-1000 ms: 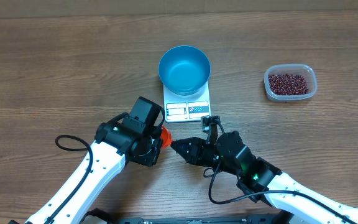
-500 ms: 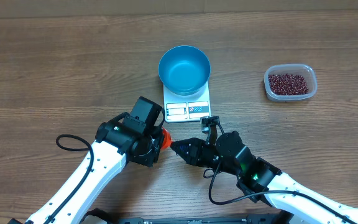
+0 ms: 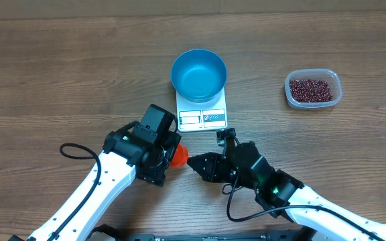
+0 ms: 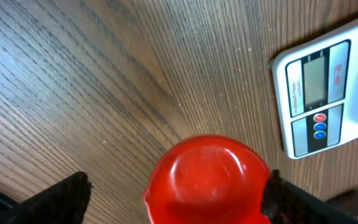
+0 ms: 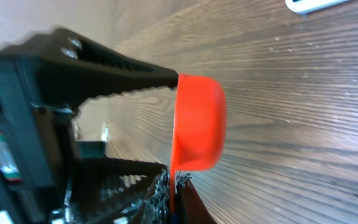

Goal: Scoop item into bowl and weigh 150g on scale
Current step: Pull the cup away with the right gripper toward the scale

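Flanking the red scoop (image 4: 207,180), left fingers (image 4: 48,202) gape; right fingers (image 3: 198,164) pinch it.

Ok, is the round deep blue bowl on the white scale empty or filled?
Empty: the blue bowl shows only bare blue inside overhead; the red-brown beans lie in the clear plastic tub.

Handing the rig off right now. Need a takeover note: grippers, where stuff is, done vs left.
Grippers: left gripper open, fingers either side of the red scoop, not clamping it. The right gripper is shut on the scoop's handle, judging by the right wrist view.
Things: blue bowl on the scale, empty. The beans are all in the clear tub, right of the scale.
Done: bowl placed, scoop in hand.
Left: back the left arm off, scoop beans into the bowl, weigh 150g.
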You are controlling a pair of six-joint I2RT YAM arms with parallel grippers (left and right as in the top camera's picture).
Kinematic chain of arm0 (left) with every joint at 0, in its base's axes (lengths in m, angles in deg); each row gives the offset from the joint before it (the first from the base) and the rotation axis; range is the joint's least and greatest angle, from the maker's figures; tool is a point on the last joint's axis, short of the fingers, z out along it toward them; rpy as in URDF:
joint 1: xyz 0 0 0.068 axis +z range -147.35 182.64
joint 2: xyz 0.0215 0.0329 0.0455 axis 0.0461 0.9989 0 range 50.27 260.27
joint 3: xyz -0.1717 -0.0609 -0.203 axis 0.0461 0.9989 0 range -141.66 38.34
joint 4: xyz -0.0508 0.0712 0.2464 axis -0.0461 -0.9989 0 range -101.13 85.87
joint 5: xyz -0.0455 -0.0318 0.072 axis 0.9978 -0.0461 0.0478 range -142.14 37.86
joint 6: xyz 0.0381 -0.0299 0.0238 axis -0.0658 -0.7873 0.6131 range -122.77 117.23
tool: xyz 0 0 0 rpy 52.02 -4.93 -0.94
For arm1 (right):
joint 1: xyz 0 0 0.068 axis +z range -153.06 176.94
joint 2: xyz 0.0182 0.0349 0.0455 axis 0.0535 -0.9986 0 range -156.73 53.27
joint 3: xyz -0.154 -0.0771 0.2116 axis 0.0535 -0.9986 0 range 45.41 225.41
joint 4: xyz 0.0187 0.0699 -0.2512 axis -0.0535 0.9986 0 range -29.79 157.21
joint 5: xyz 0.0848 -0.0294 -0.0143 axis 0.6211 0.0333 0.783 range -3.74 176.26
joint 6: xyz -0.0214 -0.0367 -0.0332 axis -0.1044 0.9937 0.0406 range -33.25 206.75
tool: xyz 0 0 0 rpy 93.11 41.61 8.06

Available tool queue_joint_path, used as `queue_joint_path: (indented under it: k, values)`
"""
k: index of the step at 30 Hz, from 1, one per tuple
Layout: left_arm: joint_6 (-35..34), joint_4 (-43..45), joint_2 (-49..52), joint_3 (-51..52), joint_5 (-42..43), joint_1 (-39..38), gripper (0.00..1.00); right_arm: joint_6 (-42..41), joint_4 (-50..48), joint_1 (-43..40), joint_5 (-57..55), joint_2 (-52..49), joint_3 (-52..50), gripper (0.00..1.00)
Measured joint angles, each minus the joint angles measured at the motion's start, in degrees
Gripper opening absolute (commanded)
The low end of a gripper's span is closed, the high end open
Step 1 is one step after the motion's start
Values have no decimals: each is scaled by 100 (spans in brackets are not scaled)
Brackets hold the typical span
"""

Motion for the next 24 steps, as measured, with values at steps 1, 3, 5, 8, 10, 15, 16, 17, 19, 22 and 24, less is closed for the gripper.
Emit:
queue_joint_path:
  k: [1, 3, 5, 8, 10, 15, 16, 17, 19, 22, 24]
  values:
    - [46, -15, 0, 0, -20, 0, 99, 68, 96, -15, 28, 9, 0, 4]
    - [199, -13, 0, 0, -72, 0, 100, 177, 299, -109, 96, 63, 0, 4]
    - [361, -13, 0, -2, -127, 2, 100, 275, 656, -271, 142, 216, 0, 4]
    - [660, -13, 0, 0, -177, 37, 100, 398, 1071, -448, 142, 476, 0, 4]
    - [848, -13, 0, 0, -195, 116, 100, 487, 1257, -527, 140, 634, 0, 4]
    - [1471, -11, 0, -2, -166, 433, 100, 686, 1794, -667, 118, 1161, 0, 4]
    - [1615, -11, 0, 0, -164, 492, 100, 732, 1939, -702, 103, 1300, 0, 4]
    - [1823, -11, 0, 0, -146, 570, 100, 804, 2144, -748, 55, 1515, 2, 4]
    - [2159, -9, 0, 0, -120, 695, 100, 876, 2544, -828, -94, 1862, 2, 4]
    - [2682, 28, 0, 0, -98, 903, 100, 986, 3106, -1010, -400, 2387, 2, 4]
    - [3117, 122, 0, 0, -66, 1040, 100, 1145, 3316, -1163, -533, 2702, 2, 4]
